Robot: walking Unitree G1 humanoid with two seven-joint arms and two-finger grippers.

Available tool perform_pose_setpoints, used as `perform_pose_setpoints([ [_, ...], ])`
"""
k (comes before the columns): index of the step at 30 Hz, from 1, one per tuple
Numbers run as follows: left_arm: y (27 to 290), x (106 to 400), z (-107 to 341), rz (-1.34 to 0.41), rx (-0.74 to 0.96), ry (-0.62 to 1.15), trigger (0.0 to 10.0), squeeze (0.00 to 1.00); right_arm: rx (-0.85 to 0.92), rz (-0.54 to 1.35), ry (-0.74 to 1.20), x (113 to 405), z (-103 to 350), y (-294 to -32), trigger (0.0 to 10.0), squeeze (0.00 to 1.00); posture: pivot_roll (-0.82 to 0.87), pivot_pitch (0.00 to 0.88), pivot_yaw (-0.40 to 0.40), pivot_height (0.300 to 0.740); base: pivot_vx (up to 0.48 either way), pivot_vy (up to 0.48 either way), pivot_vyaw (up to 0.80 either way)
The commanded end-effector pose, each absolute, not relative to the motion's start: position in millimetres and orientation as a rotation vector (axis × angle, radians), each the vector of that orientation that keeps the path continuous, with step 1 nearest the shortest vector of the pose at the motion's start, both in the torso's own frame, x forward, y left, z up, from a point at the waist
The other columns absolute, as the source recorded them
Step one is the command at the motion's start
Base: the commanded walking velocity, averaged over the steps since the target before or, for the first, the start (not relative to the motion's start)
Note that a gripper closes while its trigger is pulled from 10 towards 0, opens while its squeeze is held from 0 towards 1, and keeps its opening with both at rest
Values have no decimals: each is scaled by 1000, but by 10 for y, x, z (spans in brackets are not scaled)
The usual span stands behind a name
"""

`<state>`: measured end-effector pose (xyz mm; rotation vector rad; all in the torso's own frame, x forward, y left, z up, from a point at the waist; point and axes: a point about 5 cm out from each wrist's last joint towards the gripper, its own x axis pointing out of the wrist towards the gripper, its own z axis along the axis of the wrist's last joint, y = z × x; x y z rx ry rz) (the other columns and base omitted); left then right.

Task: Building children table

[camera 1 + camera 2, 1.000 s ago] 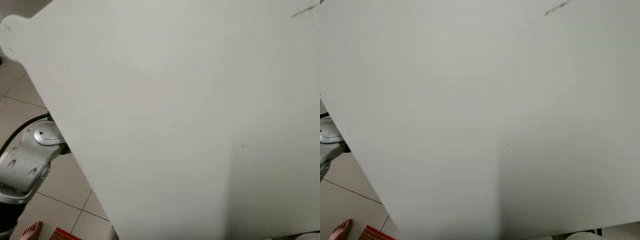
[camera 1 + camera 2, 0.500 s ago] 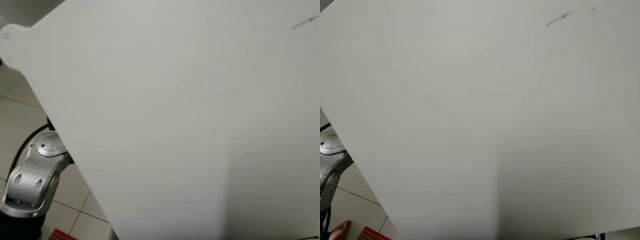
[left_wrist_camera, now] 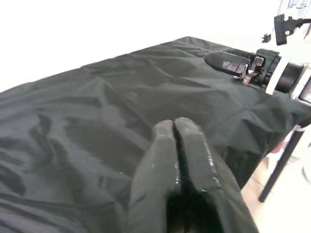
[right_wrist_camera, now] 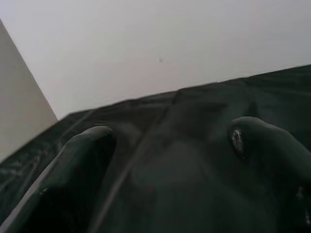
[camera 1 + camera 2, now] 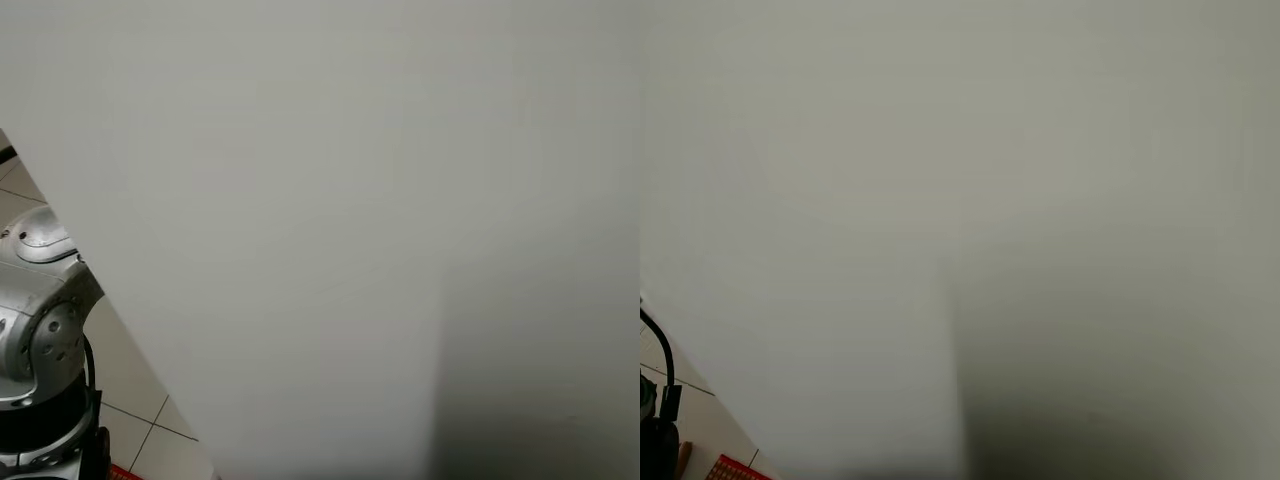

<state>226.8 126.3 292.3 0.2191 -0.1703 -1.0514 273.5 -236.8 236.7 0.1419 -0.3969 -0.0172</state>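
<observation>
Right now your head cameras are almost wholly covered by the white tabletop panel (image 5: 350, 200), a flat, plain board held close in front of the robot's head. Its slanted edge runs from the left side down toward the right, and past that edge you can see the silver left arm (image 5: 40, 320) over a pale tiled floor (image 5: 130, 400), with a small red patterned thing (image 5: 730, 468) low at the corner.

Your left gripper (image 3: 176, 141) is clenched, its two black fingers pressed together side by side with nothing between them. Just beneath and ahead of its tips lies a wrinkled black cloth (image 3: 97, 111) draped over a surface. Beyond the fingertips, at the cloth's far edge, you can see the right gripper's black fingers and wrist (image 3: 257, 65).

Your right gripper (image 4: 170, 145) is spread wide, one finger at each side of its wrist view, with the same black cloth (image 4: 194, 145) lying between and just below them. Ahead of those fingers rises the panel's white surface (image 4: 146, 43). Whether either gripper touches the panel, you cannot tell from these views.
</observation>
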Motion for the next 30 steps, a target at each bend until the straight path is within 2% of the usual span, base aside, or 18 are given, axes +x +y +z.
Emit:
perform_pose_setpoints([
  [1, 1265, 2230, 2983, -1065, 239, -200, 10000, 0, 81, 55, -380, 2646, 2328, -2254, 10000, 0, 90, 151, 38, 740, 0, 0, 0],
  [9, 1215, 2226, 2991, -1092, 227, -178, 10000, 0, 42, 186, -301, 2467, 2193, -2097, 10000, 0, 80, 157, 45, 740, 0, 0, 0],
  [14, 1199, 2242, 3069, -1097, 204, -168, 10000, 0, -57, 431, -166, 2142, 1921, -1861, 10000, 0, 74, 159, 45, 740, 0, 0, 0],
  [16, 1204, 2250, 3067, -1091, 198, -168, 10000, 0, -72, 450, -151, 2087, 1874, -1846, 10000, 0, 71, 158, 45, 740, 0, 0, 0],
  [19, 1215, 2273, 3030, -1065, 175, -162, 10000, 0, -48, 413, -143, 2019, 1801, -1854, 10000, 0, 68, 157, 45, 740, 0, 0, 0],
  [24, 1225, 2291, 2881, -1002, 110, -132, 10000, 0, 20, 232, -190, 1982, 1691, -1912, 10000, 0, 55, 151, 43, 740, 0, 0, 0],
  [30, 1248, 2320, 2769, -912, 70, -119, 10000, 0, 28, 166, -191, 1951, 1596, -1873, 10000, 0, 56, 147, 39, 740, 0, 0, 0],
])
